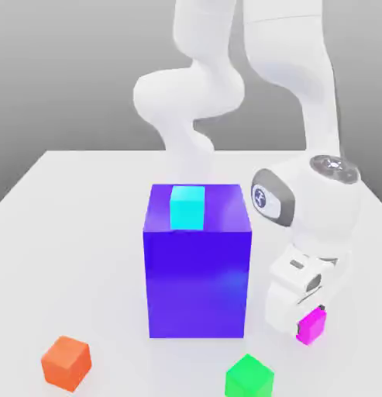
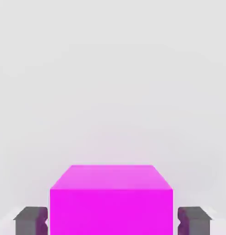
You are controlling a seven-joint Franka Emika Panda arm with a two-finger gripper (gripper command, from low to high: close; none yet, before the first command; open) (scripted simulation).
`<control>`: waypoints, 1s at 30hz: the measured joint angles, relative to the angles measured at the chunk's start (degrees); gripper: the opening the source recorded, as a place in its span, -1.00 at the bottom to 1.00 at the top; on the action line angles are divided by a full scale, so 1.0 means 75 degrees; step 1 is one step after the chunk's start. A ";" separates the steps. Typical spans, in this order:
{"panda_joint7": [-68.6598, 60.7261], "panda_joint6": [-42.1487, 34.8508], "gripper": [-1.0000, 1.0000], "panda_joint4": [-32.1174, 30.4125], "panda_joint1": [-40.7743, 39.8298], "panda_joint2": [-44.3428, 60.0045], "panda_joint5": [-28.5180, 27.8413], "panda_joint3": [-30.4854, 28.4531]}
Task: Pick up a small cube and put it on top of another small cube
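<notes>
Pincer (image 2: 110,220) low by big blue block (image 1: 197,267), open around magenta cube (image 2: 111,202) btwn fingers (image 2: 30,219)

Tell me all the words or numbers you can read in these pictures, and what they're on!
There are none to read. The magenta cube, cyan cube, orange cube, green cube and big blue block are all plain colors. The round badge on the robot arm has a small mark, too small to read.
</notes>
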 joint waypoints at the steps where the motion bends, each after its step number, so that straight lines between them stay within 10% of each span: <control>1: 0.0004 -0.0001 -1.00 0.0000 -0.0001 0.0000 -0.0005 0.0000; 9: -0.0241 -0.1136 -1.00 -0.0256 -0.0162 -0.1388 0.0290 0.0207; 22: -0.2861 -0.2884 -1.00 0.1571 -0.1665 -0.1303 0.0674 -0.0575; 26: -0.3089 -0.2177 -1.00 0.1747 -0.1814 -0.0419 0.0767 -0.0577; 27: -0.3108 -0.1970 1.00 0.1764 -0.1829 -0.0194 0.0788 -0.0565; 30: -0.3108 -0.1970 1.00 0.1764 -0.1829 -0.0194 0.0788 -0.0565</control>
